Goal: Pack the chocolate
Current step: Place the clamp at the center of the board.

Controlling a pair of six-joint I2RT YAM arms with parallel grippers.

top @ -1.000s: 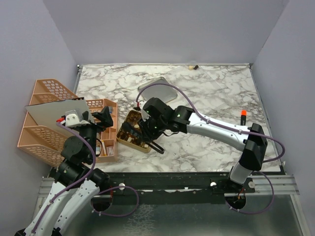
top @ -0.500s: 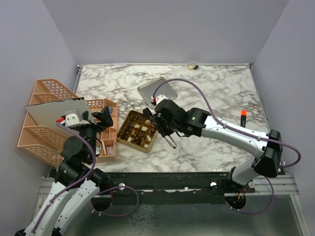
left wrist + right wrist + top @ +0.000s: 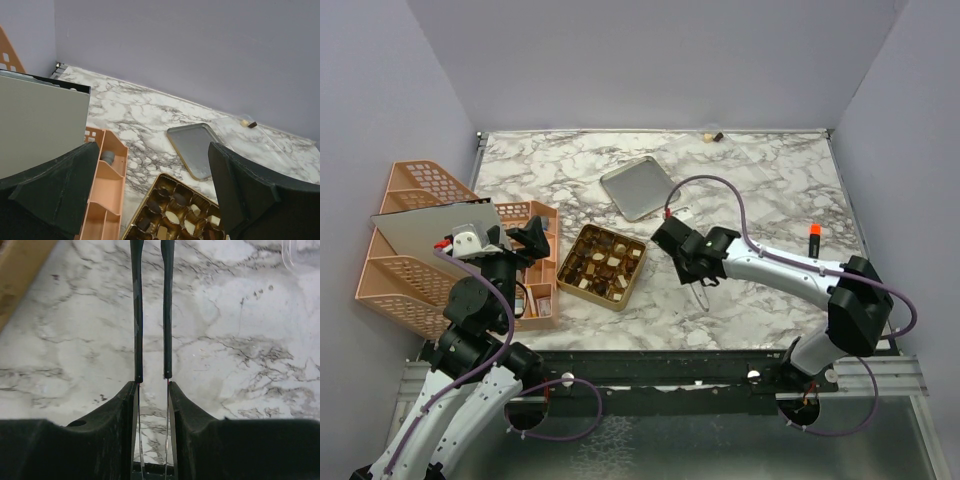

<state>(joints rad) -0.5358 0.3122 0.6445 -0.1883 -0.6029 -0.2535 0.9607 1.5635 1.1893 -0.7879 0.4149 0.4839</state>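
The chocolate (image 3: 610, 262) lies in the compartments of a golden tray (image 3: 582, 290) left of centre: dark, light brown and cream pieces (image 3: 172, 216). Two more small pieces (image 3: 713, 134) sit at the far table edge. My right gripper (image 3: 695, 278) hovers over bare marble right of the tray, shut on thin black-tipped tweezers (image 3: 137, 315) whose arms stand slightly apart. Their tips run out of the right wrist view, and nothing shows between them. My left gripper (image 3: 153, 150) hangs wide open above the orange desk organiser, holding nothing.
A grey metal lid (image 3: 638, 187) lies behind the tray. An orange desk organiser (image 3: 538, 292) and file rack (image 3: 410, 190) stand at the left. A red-capped marker (image 3: 814, 236) stands at the right. A clear plastic piece (image 3: 301, 255) lies near the right gripper.
The right arm has swung from over the tray to the right, carrying the tweezers, and the tray now shows in full. The left arm has not moved.
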